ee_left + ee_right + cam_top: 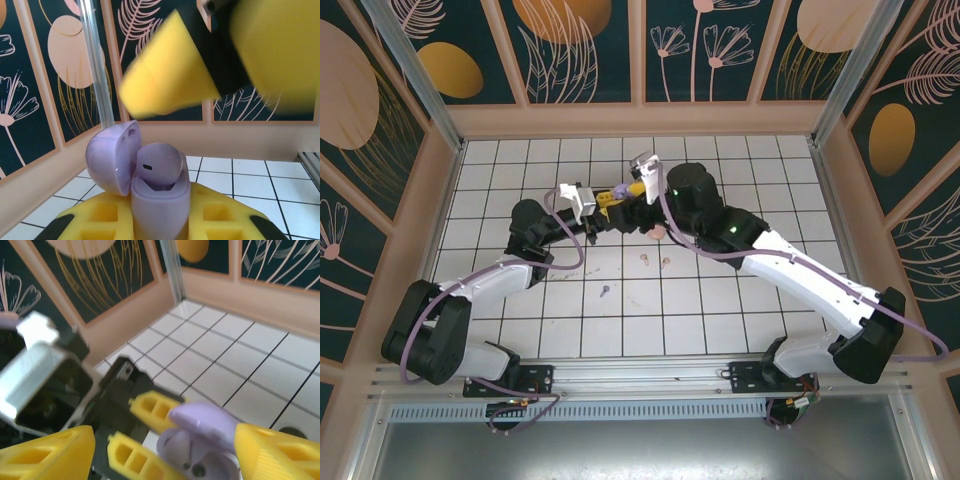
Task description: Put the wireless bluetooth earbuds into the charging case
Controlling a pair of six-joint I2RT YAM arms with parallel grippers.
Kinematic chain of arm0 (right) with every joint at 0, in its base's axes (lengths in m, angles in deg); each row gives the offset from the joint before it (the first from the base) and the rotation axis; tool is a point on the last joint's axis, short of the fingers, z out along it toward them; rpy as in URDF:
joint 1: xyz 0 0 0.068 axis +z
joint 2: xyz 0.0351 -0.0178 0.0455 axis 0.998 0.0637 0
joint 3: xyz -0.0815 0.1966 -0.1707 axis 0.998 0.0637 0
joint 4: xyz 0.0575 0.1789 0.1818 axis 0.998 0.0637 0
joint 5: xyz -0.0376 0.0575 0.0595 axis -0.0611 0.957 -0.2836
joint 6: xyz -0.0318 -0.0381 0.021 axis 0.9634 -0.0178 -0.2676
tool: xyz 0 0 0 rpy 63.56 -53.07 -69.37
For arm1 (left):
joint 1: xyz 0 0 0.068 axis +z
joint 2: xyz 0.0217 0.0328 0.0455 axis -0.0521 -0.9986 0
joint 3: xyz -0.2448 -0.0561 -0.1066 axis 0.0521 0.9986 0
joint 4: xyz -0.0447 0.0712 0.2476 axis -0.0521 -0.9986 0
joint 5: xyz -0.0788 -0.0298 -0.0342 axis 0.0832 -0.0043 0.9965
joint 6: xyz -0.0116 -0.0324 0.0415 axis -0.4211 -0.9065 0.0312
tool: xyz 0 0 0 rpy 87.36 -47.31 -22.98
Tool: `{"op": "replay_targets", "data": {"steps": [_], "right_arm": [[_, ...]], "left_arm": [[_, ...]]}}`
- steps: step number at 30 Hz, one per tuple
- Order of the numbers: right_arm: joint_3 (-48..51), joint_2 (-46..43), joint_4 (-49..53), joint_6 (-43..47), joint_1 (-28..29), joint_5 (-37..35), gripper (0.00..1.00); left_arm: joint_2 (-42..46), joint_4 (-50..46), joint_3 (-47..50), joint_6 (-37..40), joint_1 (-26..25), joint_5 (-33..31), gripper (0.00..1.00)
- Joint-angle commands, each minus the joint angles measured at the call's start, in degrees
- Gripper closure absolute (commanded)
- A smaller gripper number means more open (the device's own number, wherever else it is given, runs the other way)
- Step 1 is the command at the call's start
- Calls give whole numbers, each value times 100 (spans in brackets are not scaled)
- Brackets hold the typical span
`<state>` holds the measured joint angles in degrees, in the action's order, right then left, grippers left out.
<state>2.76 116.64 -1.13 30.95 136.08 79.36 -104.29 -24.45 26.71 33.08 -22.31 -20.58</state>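
Your left hand (592,206) clenches the open lilac case (160,205), one earbud (159,167) seated inside. A loose lilac earbud (605,291) lies on the counter (720,300), nearer the bases. Your right hand (634,188), released, hovers just over the case; expect a reach back.

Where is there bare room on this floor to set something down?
Free: far-right tiles beside the right wall, and the nearest rows between the left arm and right arm. Crowded: the middle, where the left gripper holds the lilac case under the open right gripper, with loose earbuds just nearer.
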Motion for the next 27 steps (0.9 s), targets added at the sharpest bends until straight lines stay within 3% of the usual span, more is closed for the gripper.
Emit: {"op": "replay_targets", "data": {"steps": [1,14,22,27], "right_arm": [[-357,-191,-78,-598,-169,-73,24],[-151,-688,401,-1734,-360,-836,25],[24,-546,354,-1801,-361,-220,62],[-90,-288,396,-1425,-330,553,59]], "left_arm": [[-107,726,154,-226,-78,-120,100],[-49,1384,484,-347,-71,-927,100],[128,960,405,-31,-72,-618,100],[169,441,191,109,-72,-309,100]]}}
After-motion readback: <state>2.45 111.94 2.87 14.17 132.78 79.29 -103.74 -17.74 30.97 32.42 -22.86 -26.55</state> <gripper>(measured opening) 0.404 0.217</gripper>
